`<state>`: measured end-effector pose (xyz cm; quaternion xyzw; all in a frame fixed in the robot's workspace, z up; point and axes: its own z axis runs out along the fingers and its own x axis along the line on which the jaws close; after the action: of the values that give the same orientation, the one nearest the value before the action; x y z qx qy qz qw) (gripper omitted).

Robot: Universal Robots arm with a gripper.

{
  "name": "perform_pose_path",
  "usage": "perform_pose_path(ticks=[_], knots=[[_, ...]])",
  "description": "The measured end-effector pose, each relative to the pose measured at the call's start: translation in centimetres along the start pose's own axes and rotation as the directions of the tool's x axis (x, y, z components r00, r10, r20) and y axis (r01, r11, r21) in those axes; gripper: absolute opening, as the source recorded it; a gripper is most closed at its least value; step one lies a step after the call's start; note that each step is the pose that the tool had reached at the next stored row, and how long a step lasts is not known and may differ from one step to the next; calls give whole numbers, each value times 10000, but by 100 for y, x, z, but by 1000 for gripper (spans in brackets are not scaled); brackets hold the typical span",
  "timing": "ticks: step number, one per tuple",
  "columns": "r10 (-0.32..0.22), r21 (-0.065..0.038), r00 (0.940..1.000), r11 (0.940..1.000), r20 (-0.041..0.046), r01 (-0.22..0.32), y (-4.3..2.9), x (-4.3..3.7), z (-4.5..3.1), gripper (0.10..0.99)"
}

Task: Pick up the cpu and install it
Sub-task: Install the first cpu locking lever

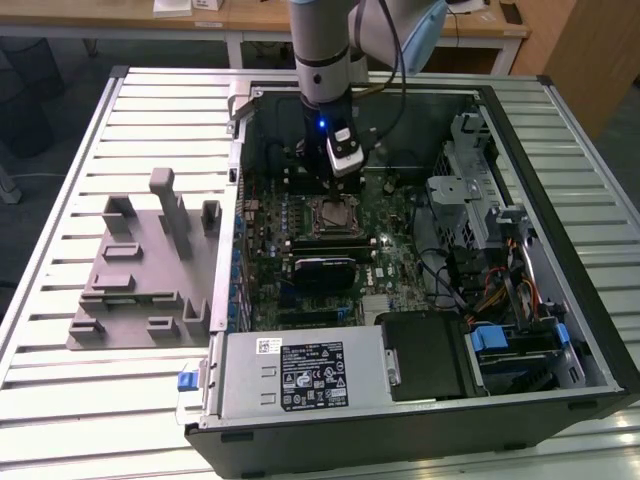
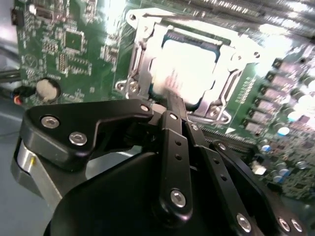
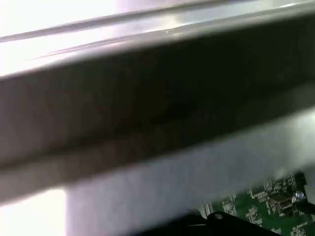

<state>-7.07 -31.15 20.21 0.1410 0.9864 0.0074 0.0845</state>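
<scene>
I take the metal-framed socket (image 2: 179, 73) on the motherboard (image 2: 64, 44) as my landmark. In the second wrist view the cpu (image 2: 189, 61) lies flat inside this socket frame, its pale silvery top facing up, and its edges run parallel with the sides of the frame. It looks already seated there, not tilted, though I judge this only from how evenly it fills the opening.

My gripper (image 2: 174, 101) is just at the near edge of the socket. From the tips, the cpu lies straight ahead and slightly beyond, so the chip is in front of my fingers (image 2: 173, 129) and not between them. The two black fingers seem to be drawn together to a narrow point, with almost no gap, and I see nothing held between them. Whether the tip touches the edge of the cpu or only hangs close over the frame, I cannot tell.

In the exterior view my gripper (image 1: 322, 185) stands upright inside the open computer case (image 1: 560, 260), directly above the far side of the socket (image 1: 333, 216). The grey plastic tray (image 1: 140, 270) with pegs rests on the slatted table (image 1: 60, 180), well apart from the socket, toward the exterior view's left, outside the case.

The cpu is square, so it has no long axis that matters; what matters is that it sits level in the frame.
</scene>
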Motion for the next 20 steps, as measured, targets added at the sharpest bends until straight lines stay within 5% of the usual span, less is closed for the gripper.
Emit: perform_pose_path(ticks=[9, 16, 20], knots=[[-25, 182, 10000, 9998, -68, 26, -172, -51, 3, 106], [-31, 240, 9999, 9997, -121, 34, -176, -53, 4, 106], [-31, 240, 9999, 9997, -120, 34, -173, -66, -76, 106]])
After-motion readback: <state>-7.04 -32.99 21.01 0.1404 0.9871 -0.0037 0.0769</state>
